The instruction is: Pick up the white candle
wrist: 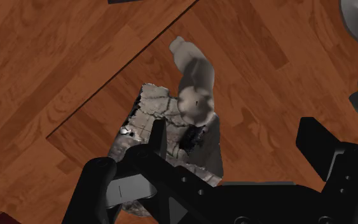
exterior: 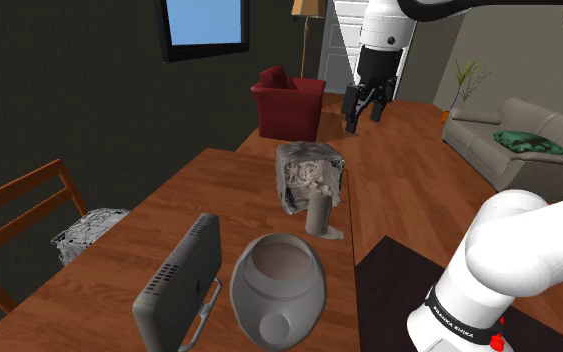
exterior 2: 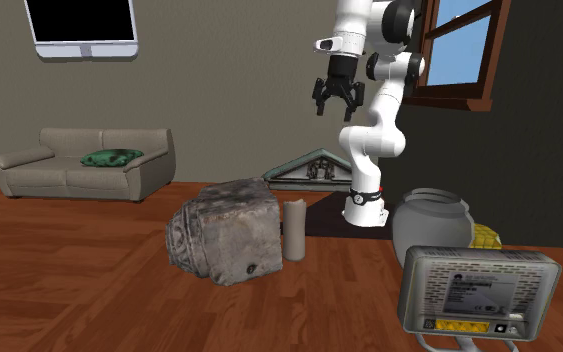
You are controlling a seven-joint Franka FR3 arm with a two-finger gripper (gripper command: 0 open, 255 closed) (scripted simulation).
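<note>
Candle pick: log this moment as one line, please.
phase: pre-grasp | gripper: high above table, fingers open, empty | candle: upright on table beside grey block, not held

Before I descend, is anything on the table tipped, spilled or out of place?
Nothing stands out. The candle stands upright close beside the mottled grey block; the round jar and the grey router also stand upright. No spill shows.
</note>
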